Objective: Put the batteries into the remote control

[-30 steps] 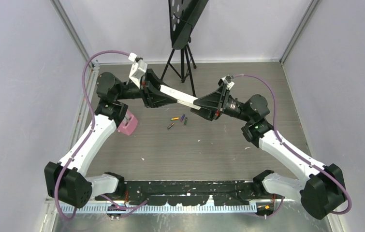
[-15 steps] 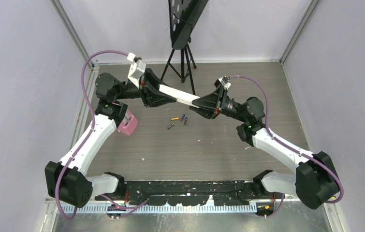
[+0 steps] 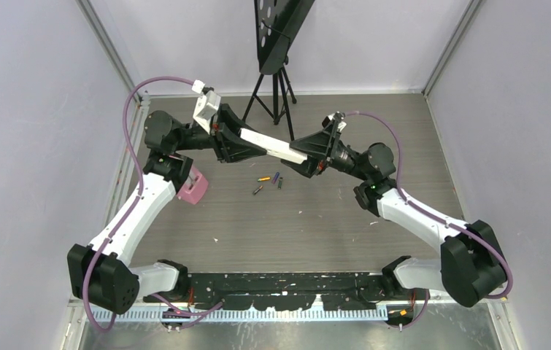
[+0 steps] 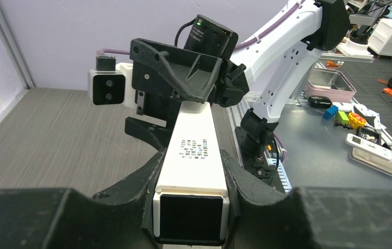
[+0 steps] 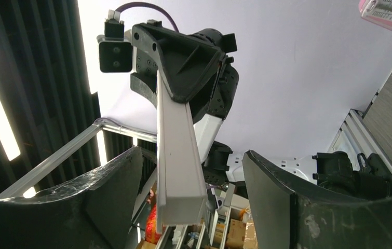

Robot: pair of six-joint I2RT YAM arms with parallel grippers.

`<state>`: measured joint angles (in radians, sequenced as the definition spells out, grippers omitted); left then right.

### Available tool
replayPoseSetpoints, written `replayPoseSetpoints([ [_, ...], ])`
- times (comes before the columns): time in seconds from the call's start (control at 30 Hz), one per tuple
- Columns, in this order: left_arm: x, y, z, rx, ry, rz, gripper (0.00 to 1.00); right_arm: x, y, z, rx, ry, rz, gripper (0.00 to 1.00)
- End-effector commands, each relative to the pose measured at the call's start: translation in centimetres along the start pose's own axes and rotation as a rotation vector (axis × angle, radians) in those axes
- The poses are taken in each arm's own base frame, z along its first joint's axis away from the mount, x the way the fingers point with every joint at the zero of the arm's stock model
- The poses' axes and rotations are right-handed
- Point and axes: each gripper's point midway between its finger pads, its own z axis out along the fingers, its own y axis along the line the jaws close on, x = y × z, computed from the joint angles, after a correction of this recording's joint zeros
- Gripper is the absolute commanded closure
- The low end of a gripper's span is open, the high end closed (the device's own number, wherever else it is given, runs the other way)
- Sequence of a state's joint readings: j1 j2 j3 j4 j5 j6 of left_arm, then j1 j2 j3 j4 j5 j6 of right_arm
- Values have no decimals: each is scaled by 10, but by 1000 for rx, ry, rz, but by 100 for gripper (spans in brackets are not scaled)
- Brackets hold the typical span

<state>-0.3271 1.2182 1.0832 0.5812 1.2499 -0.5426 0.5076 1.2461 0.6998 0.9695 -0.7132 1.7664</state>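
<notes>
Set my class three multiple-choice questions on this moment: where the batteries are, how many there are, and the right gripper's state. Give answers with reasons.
1. Where are the batteries?
A. On the table, apart from the remote.
B. Inside the remote.
C. Between shut jaws.
2. How many batteries show?
A. Two.
B. Four.
C. Six.
3. The right gripper is:
A. Shut on the remote.
B. Shut on a battery.
C. Open around the remote.
Answers: A, they lie loose on the tabletop; B, the top view shows four; C, gaps flank the remote in its wrist view.
</notes>
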Motion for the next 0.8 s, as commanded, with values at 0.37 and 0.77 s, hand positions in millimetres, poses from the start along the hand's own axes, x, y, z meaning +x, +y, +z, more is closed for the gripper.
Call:
replayPoseSetpoints([
  [0.37,-21,6,-2,-83,-61,41,100,-3,16,7,-54,15,-48,78],
  [0.77,-26,30,-12,-181,-103,-29,100,-11,14,-4,-85,-13,-57,81],
])
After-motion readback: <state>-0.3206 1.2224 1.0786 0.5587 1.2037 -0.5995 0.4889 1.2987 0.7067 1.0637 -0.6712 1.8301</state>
